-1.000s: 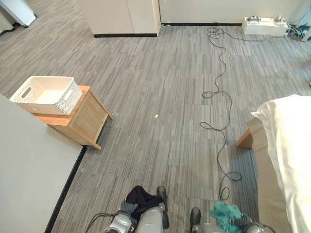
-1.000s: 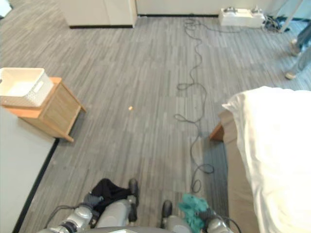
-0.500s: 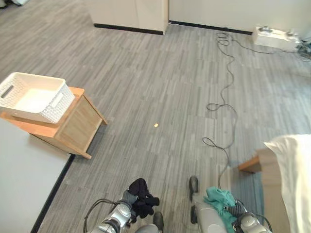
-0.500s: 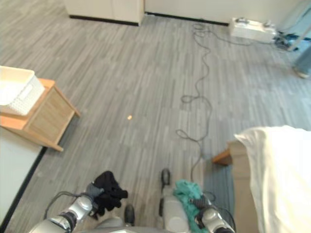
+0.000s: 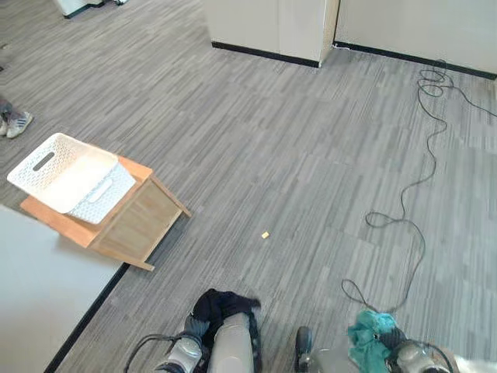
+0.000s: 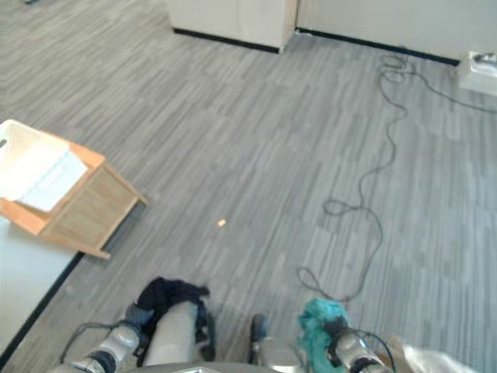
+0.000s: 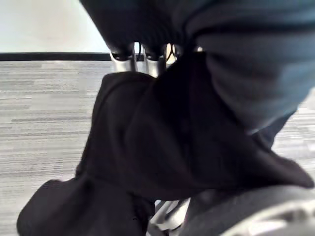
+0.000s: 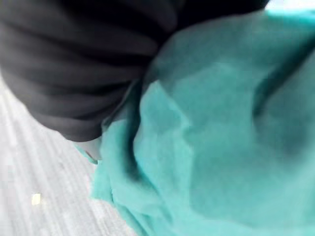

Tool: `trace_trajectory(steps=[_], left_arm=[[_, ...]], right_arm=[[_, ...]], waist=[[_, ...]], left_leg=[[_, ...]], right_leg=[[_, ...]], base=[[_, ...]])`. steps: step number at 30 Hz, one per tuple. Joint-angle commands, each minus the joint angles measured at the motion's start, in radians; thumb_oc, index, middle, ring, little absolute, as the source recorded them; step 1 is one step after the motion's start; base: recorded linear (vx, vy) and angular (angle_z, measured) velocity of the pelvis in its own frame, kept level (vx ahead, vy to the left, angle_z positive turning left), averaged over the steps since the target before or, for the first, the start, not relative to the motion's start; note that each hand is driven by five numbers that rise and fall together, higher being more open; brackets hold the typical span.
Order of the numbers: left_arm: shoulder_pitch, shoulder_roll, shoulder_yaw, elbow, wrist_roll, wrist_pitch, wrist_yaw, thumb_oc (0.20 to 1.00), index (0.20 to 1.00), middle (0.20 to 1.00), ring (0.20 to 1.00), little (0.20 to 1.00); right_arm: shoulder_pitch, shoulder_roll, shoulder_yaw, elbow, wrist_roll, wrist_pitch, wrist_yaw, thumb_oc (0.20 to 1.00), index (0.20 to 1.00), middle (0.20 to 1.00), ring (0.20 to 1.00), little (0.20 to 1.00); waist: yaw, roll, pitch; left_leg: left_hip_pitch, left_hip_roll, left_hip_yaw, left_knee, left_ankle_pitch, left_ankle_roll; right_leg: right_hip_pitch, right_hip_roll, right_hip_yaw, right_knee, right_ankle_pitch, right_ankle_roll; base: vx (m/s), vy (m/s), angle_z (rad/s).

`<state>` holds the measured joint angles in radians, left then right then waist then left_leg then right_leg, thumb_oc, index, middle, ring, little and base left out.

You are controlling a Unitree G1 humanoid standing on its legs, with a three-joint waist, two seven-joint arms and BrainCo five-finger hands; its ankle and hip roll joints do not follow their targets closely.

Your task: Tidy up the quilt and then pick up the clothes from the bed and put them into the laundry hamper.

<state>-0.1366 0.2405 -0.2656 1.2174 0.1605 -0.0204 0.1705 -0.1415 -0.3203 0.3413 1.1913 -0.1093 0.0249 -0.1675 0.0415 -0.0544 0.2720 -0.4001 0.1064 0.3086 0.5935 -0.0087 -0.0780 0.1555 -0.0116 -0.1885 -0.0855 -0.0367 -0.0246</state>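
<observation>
A white woven laundry hamper (image 5: 74, 177) sits tilted on a low wooden stand (image 5: 138, 225) at the left, a few steps ahead of me. My left hand (image 5: 185, 356) is low in front of me, fingers (image 7: 124, 55) curled into a bunched black garment (image 5: 221, 305) that hangs from it. My right hand (image 5: 411, 359) is at the lower right, carrying a crumpled teal garment (image 5: 371, 332). In the right wrist view the teal garment (image 8: 216, 132) covers the fingers.
A thin black cable (image 5: 415, 225) snakes across the grey carpet on the right. A small yellow scrap (image 5: 265, 235) lies mid-floor. A beige cabinet (image 5: 272, 27) stands at the back. A person's shoes (image 5: 14, 124) show at far left, a pale panel (image 5: 39, 295) at lower left.
The camera has swung left: the bed and white quilt have slid out on the right, and the hamper stand is still at the left. Both hands still carry their garments.
</observation>
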Motion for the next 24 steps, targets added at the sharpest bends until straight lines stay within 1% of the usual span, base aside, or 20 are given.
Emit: trace_trajectory(steps=[1,2,3,4,5,6,7,8,9,10,11,12,14,15,16,17,19,21,23,24], left_arm=[[-0.022,-0.022,-0.038,0.005,0.016,-0.006,0.003,0.2,0.2,0.2,0.2,0.2],[-0.014,-0.02,-0.035,0.007,0.024,0.002,0.005,0.2,0.2,0.2,0.2,0.2],[0.001,-0.015,-0.022,0.03,0.034,0.014,0.0,0.2,0.2,0.2,0.2,0.2],[0.002,-0.022,-0.018,0.038,0.036,0.012,0.001,0.2,0.2,0.2,0.2,0.2],[0.004,-0.021,-0.016,0.042,0.036,0.014,0.005,0.2,0.2,0.2,0.2,0.2],[0.007,-0.014,-0.013,0.049,0.04,0.018,0.004,0.2,0.2,0.2,0.2,0.2],[0.011,-0.011,-0.009,0.052,0.046,0.019,-0.001,0.2,0.2,0.2,0.2,0.2],[0.012,-0.008,-0.007,0.054,0.05,0.019,0.0,0.2,0.2,0.2,0.2,0.2],[0.009,-0.001,-0.006,0.051,0.048,0.02,0.001,0.2,0.2,0.2,0.2,0.2],[0.002,0.008,-0.009,0.043,0.047,0.02,0.003,0.2,0.2,0.2,0.2,0.2],[-0.011,0.015,-0.016,0.035,0.046,0.019,0.002,0.2,0.2,0.2,0.2,0.2],[-0.022,0.023,-0.022,0.027,0.048,0.018,0.002,0.2,0.2,0.2,0.2,0.2],[-0.043,0.034,-0.043,0.018,0.061,0.016,0.008,0.2,0.2,0.2,0.2,0.2],[-0.052,0.037,-0.048,0.014,0.061,0.013,0.01,0.2,0.2,0.2,0.2,0.2],[-0.052,0.037,-0.048,0.014,0.061,0.013,0.01,0.2,0.2,0.2,0.2,0.2],[-0.074,0.038,-0.061,0.004,0.06,0.003,0.016,0.2,0.2,0.2,0.2,0.2],[-0.097,0.035,-0.062,0.004,0.058,-0.005,0.017,0.2,0.2,0.2,0.2,0.2],[-0.092,0.027,-0.061,0.013,0.059,-0.011,0.018,0.2,0.2,0.2,0.2,0.2],[-0.071,0.02,-0.061,0.023,0.065,-0.013,0.017,0.2,0.2,0.2,0.2,0.2],[-0.059,0.013,-0.054,0.028,0.055,-0.014,0.016,0.2,0.2,0.2,0.2,0.2]], right_arm=[[0.031,-0.044,-0.033,-0.028,-0.013,-0.013,-0.011,0.2,0.2,0.2,0.2,0.2],[0.028,-0.043,-0.039,-0.027,-0.019,-0.008,-0.021,0.2,0.2,0.2,0.2,0.2],[0.025,-0.042,-0.033,-0.016,-0.036,-0.007,-0.013,0.2,0.2,0.2,0.2,0.2],[0.029,-0.03,-0.033,-0.012,-0.041,-0.01,-0.015,0.2,0.2,0.2,0.2,0.2],[0.033,-0.016,-0.036,-0.009,-0.04,-0.012,-0.021,0.2,0.2,0.2,0.2,0.2],[0.041,0.0,-0.044,-0.01,-0.03,-0.012,-0.024,0.2,0.2,0.2,0.2,0.2],[0.054,0.005,-0.057,-0.01,-0.022,-0.01,-0.022,0.2,0.2,0.2,0.2,0.2],[0.058,0.014,-0.058,-0.016,-0.015,-0.013,-0.022,0.2,0.2,0.2,0.2,0.2],[0.053,0.02,-0.057,-0.028,-0.011,-0.019,-0.018,0.2,0.2,0.2,0.2,0.2],[0.047,0.023,-0.059,-0.041,-0.008,-0.017,-0.013,0.2,0.2,0.2,0.2,0.2],[0.04,0.023,-0.053,-0.051,-0.01,-0.019,-0.011,0.2,0.2,0.2,0.2,0.2],[0.035,0.022,-0.046,-0.061,-0.014,-0.02,-0.009,0.2,0.2,0.2,0.2,0.2],[0.035,0.007,-0.04,-0.096,-0.014,-0.023,-0.01,0.2,0.2,0.2,0.2,0.2],[0.034,0.002,-0.041,-0.105,-0.012,-0.024,-0.011,0.2,0.2,0.2,0.2,0.2],[0.034,0.002,-0.041,-0.105,-0.012,-0.024,-0.011,0.2,0.2,0.2,0.2,0.2],[0.041,-0.01,-0.043,-0.11,-0.001,-0.026,-0.018,0.2,0.2,0.2,0.2,0.2],[0.048,-0.008,-0.046,-0.092,0.0,-0.018,-0.014,0.2,0.2,0.2,0.2,0.2],[0.054,-0.001,-0.036,-0.06,-0.025,-0.01,-0.003,0.2,0.2,0.2,0.2,0.2],[0.07,0.002,-0.033,-0.038,-0.041,-0.004,0.008,0.2,0.2,0.2,0.2,0.2],[0.071,-0.001,-0.032,-0.022,-0.038,-0.007,0.01,0.2,0.2,0.2,0.2,0.2]], waist=[[0.027,0.049,0.0],[0.035,0.04,-0.007],[0.037,0.035,-0.036],[0.043,0.027,-0.043],[0.056,0.002,-0.055],[0.059,-0.024,-0.056],[0.052,-0.033,-0.054],[0.041,-0.039,-0.049],[0.028,-0.038,-0.043],[0.015,-0.023,-0.034],[0.004,-0.006,-0.022],[-0.003,0.016,-0.012],[-0.03,0.03,-0.001],[-0.038,0.032,-0.003],[-0.038,0.035,-0.005],[-0.066,0.027,-0.01],[-0.081,0.02,-0.019],[-0.089,0.023,-0.029],[-0.096,0.018,-0.043],[-0.108,0.031,-0.044]], left_leg=[[0.14,0.033,0.179,-0.461,0.048,-0.002],[0.146,0.042,0.22,-0.541,0.07,0.005],[0.179,0.035,0.229,-0.592,0.068,0.02],[0.19,0.019,0.217,-0.593,0.093,0.038],[0.184,-0.007,0.202,-0.559,0.09,0.056],[0.188,-0.034,0.195,-0.544,0.068,0.081],[0.214,-0.053,0.187,-0.542,0.043,0.099],[0.244,-0.072,0.182,-0.54,0.018,0.116],[0.287,-0.088,0.164,-0.553,-0.008,0.13],[0.337,-0.09,0.137,-0.578,-0.02,0.137],[0.382,-0.086,0.11,-0.6,-0.024,0.137],[0.413,-0.064,0.095,-0.62,-0.012,0.136],[0.478,-0.067,0.042,-0.65,-0.023,0.122],[0.497,-0.07,0.023,-0.657,-0.032,0.112],[0.495,-0.067,0.022,-0.657,-0.031,0.111],[0.548,-0.087,-0.054,-0.675,-0.068,0.086],[0.593,-0.085,-0.105,-0.68,-0.102,0.064],[0.658,-0.071,-0.151,-0.677,-0.143,0.048],[0.707,-0.067,-0.204,-0.631,-0.197,0.043],[0.71,-0.044,-0.236,-0.562,-0.176,0.027]], right_leg=[[0.105,-0.08,-0.009,0.028,-0.18,0.131],[0.144,-0.083,-0.031,0.022,-0.195,0.14],[0.159,-0.075,-0.041,0.039,-0.2,0.161],[0.167,-0.082,-0.05,0.082,-0.201,0.172],[0.15,-0.095,-0.046,0.172,-0.175,0.19],[0.116,-0.107,-0.043,0.296,-0.125,0.221],[0.081,-0.122,-0.035,0.406,-0.06,0.247],[0.035,-0.132,-0.016,0.528,0.013,0.263],[-0.026,-0.131,0.017,0.63,0.06,0.267],[-0.098,-0.134,0.03,0.714,0.068,0.267],[-0.163,-0.133,0.032,0.768,0.049,0.258],[-0.221,-0.12,0.021,0.761,0.04,0.23],[-0.291,-0.124,0.015,0.67,-0.021,0.199],[-0.297,-0.122,0.024,0.586,-0.036,0.193],[-0.295,-0.118,0.022,0.579,-0.031,0.191],[-0.297,-0.108,0.096,0.256,-0.027,0.193],[-0.318,-0.127,0.195,0.089,0.038,0.225],[-0.351,-0.14,0.218,0.052,0.082,0.246],[-0.333,-0.141,0.204,0.095,0.082,0.24],[-0.324,-0.117,0.212,0.134,0.077,0.23]], base=[[0.78,0.123,0.46],[0.75,0.14,0.7],[0.71,0.124,0.66],[0.74,0.14,0.48],[0.64,0.177,0.65],[0.59,0.189,0.8],[0.57,0.23,0.88],[0.61,0.217,1.05],[0.6,0.184,1.1],[0.58,0.124,1.23],[0.47,0.037,1.14],[0.46,0.002,1.28],[0.5,-0.052,1.08],[0.37,-0.058,0.96],[0.63,-0.19,1.14],[0.68,-0.23,1.12],[0.74,-0.267,1.15],[0.65,-0.249,1.41],[0.65,-0.261,1.21],[0.42,-0.19,0.94]])
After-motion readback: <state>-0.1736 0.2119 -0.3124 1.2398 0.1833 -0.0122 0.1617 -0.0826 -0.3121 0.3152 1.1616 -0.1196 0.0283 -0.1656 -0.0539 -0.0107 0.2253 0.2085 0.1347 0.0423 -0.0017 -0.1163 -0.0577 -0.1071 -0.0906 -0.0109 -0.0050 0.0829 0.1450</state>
